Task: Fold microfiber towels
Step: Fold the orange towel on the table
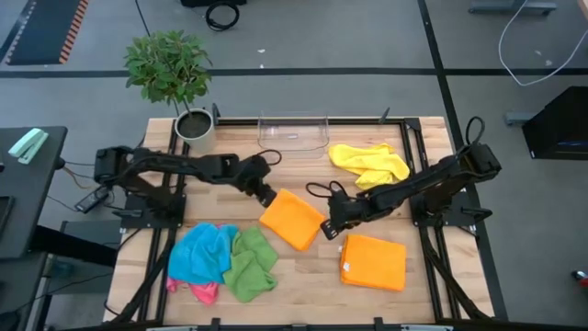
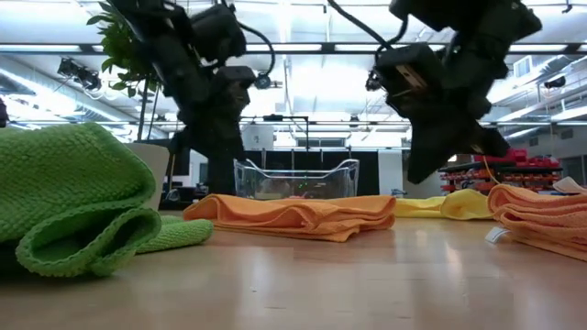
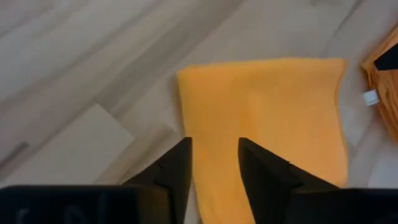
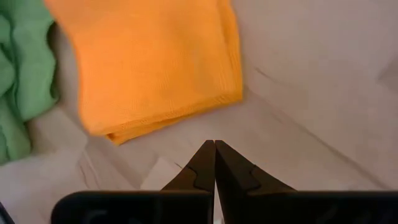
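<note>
Cloth, soft and limp: the folded orange towel (image 1: 292,219) lies between the half-open, empty left gripper (image 1: 269,197) and the shut, empty right gripper (image 1: 327,227); best pinched at a corner.

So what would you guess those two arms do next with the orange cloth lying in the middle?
Probably both go down and grip it. The folded orange microfiber towel lies flat on the wooden table; the left gripper hangs open over its edge, holding nothing, and the right gripper is shut and empty beside it. The crumpled yellow microfiber towel waits unfolded, perhaps next.
</note>
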`<state>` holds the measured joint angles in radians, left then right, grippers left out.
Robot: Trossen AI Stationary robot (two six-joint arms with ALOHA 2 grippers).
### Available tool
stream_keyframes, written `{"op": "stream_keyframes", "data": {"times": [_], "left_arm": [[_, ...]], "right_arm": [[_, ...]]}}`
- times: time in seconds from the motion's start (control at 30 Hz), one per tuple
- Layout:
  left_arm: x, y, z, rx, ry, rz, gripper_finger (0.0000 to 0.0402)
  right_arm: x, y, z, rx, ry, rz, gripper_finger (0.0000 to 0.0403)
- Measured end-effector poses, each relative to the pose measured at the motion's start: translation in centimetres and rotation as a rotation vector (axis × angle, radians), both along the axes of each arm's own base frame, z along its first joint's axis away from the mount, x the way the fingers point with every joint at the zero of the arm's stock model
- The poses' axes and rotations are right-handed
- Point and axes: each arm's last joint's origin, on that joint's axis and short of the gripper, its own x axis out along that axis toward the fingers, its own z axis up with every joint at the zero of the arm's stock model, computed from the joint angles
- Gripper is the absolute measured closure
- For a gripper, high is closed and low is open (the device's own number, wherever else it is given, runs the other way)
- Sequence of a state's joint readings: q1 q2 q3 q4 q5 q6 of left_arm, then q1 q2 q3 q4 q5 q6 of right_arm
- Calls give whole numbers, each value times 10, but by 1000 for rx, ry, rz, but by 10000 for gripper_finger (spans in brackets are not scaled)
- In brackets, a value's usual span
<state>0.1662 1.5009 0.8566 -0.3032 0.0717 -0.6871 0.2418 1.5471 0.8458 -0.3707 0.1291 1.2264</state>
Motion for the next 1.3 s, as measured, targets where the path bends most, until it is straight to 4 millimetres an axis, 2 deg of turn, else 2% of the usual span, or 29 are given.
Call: {"op": "stream_keyframes", "data": {"times": [0.17, 0.37, 0.5, 0.63, 0.83, 1.03, 1.2, 1.3], "left_arm": [[12, 15, -16, 4, -30, -18, 202], [19, 19, -37, 2, 14, -28, 141], [25, 21, -43, 23, -13, -41, 128], [28, 26, -54, 19, -2, -42, 134], [34, 26, -67, 8, -7, -65, 150], [35, 26, -68, 25, -5, -84, 167], [34, 27, -75, 75, 29, -91, 209], [36, 27, -79, 72, 34, -93, 247]], "right_arm": [[-5, 7, -13, 79, -77, -78, 353], [-14, 13, -30, 111, -250, -246, 248], [-19, 15, -33, 87, -276, -359, 188], [-17, 14, -34, 98, -295, -400, 156], [-9, 13, -49, 127, -290, -433, 148], [4, 10, -66, 134, -313, -470, 148], [4, 8, -66, 96, -320, -482, 157], [4, 7, -67, 65, -322, -486, 185]]}}
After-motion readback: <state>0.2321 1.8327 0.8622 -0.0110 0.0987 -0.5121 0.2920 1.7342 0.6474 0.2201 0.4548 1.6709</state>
